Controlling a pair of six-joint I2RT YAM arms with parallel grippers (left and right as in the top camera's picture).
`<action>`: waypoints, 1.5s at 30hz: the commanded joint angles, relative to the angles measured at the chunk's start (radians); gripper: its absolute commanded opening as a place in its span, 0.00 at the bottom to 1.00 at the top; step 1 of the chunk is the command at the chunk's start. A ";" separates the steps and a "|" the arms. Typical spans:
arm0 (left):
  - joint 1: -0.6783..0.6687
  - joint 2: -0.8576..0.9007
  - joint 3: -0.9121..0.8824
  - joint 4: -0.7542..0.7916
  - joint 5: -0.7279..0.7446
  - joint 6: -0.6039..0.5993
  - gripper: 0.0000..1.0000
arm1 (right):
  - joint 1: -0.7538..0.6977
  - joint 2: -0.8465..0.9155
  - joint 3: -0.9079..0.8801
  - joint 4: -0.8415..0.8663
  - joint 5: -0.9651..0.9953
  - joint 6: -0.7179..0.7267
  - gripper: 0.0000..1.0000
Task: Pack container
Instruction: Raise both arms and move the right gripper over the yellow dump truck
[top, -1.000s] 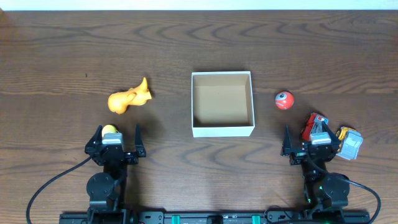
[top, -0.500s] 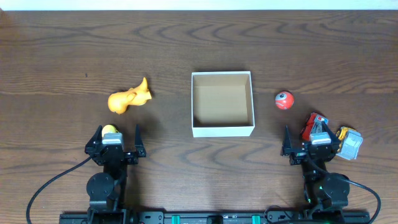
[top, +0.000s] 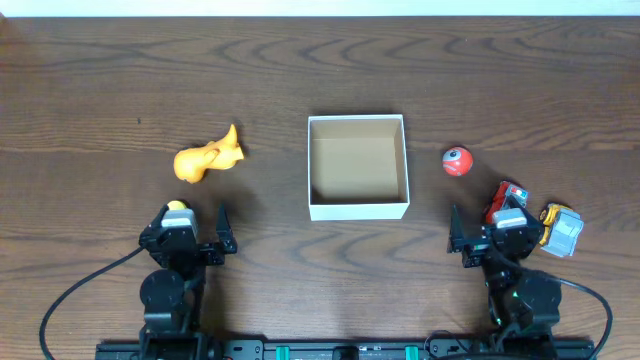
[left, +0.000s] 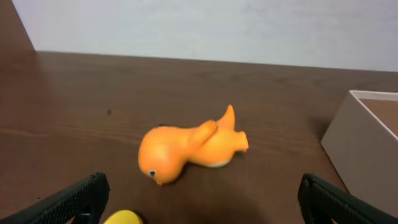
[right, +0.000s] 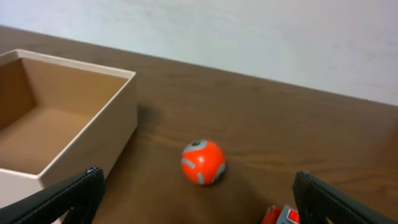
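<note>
Bare wood of the table (top: 120, 80) runs from the left gripper (top: 187, 220) across to the container (top: 358, 210), whose top is open from above. Straight ahead of that gripper an orange dinosaur toy (top: 209, 158) lies on its side, and a small yellow object (top: 176, 207) sits close by its left finger. Ahead of the right gripper (top: 497, 226), an orange ball (top: 457, 161) stands apart from the container, bare wood between them. A red toy (top: 508, 190) and a yellow-grey toy (top: 561, 229) crowd that gripper's right side.

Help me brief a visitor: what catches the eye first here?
The white container, empty and brown inside, sits in the centre. An orange toy figure lies on its side to its left, and a small red-orange ball rests to its right.
</note>
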 joint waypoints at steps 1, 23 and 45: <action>0.005 0.059 0.093 0.005 0.004 -0.024 0.98 | -0.011 0.066 0.078 0.000 -0.015 0.018 0.99; 0.004 0.843 1.062 -0.765 0.056 -0.105 0.98 | -0.012 0.798 0.994 -0.803 -0.130 0.081 0.99; 0.004 0.864 1.093 -0.896 0.056 -0.105 0.98 | -0.499 1.186 1.202 -1.099 0.054 0.277 0.99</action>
